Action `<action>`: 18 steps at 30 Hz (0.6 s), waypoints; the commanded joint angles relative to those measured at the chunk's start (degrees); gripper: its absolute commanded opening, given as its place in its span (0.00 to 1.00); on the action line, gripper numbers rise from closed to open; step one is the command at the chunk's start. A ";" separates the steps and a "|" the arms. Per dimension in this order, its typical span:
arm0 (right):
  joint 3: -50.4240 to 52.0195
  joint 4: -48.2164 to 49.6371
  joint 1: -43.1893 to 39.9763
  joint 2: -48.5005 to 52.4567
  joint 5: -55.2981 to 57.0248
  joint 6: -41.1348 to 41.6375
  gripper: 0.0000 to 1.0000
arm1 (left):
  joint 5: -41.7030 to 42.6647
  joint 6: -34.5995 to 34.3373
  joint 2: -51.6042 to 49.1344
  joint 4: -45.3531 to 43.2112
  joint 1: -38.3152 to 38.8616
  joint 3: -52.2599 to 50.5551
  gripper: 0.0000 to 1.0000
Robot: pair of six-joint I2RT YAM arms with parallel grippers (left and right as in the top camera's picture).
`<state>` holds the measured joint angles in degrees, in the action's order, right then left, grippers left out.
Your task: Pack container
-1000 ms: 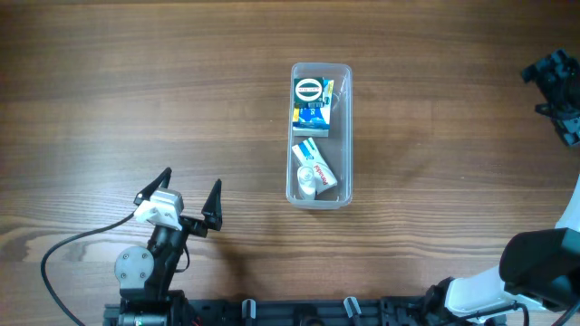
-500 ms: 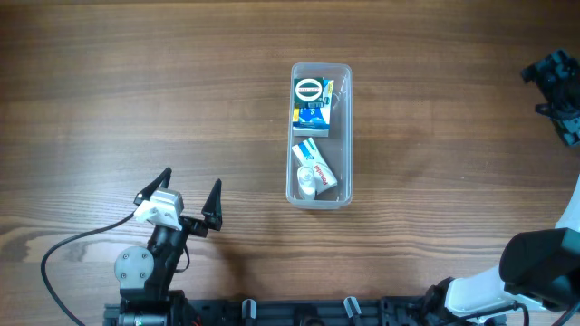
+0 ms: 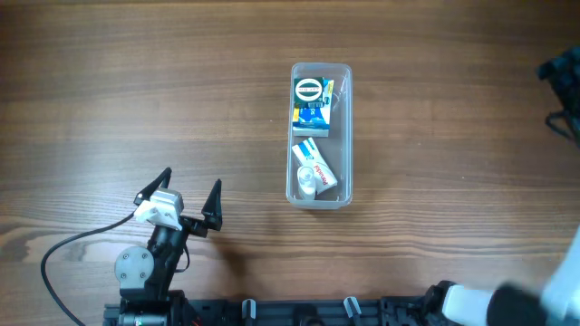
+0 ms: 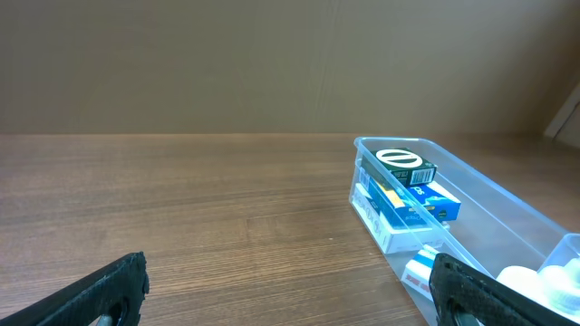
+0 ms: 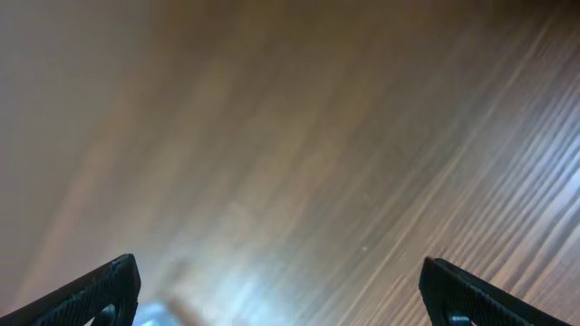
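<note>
The clear plastic container [image 3: 349,136] stands upright in the middle of the table, long side running front to back. Inside lie a green and blue box stack [image 3: 310,105] at the far end and a white box with a small white item [image 3: 314,172] at the near end. It also shows in the left wrist view [image 4: 489,204] at the right. My left gripper [image 3: 188,195] is open and empty at the front left, well apart from the container. My right gripper [image 3: 564,95] is at the far right edge, blurred; its wrist view shows open, empty fingers [image 5: 281,294] over bare wood.
A black cable [image 3: 72,243] runs from the left arm's base [image 3: 140,270] across the front left of the table. A rail [image 3: 299,312] lies along the front edge. The right arm's blurred white body [image 3: 507,303] shows at the front right corner.
My right arm has moved further right and is now blurred at the frame's edge. The left arm and the container have not moved.
</note>
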<state>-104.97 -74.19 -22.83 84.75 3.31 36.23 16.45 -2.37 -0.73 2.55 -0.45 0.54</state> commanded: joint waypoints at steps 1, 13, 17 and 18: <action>-0.33 0.07 5.33 -13.62 0.96 0.87 1.00 | 0.90 0.85 0.57 0.22 -0.42 -0.22 1.00; 0.81 -9.60 15.39 -35.91 6.27 1.29 1.00 | 0.90 0.85 0.57 0.22 -0.42 -0.22 1.00; 18.40 -0.13 16.87 -44.30 5.90 3.82 1.00 | 0.90 0.85 0.57 0.22 -0.42 -0.22 1.00; 24.70 3.87 16.87 -47.08 4.55 3.82 1.00 | 0.90 0.85 0.57 0.22 -0.42 -0.22 1.00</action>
<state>-93.27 -75.64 -6.37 43.11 8.03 38.28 16.45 -2.37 -0.73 2.52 -0.49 0.54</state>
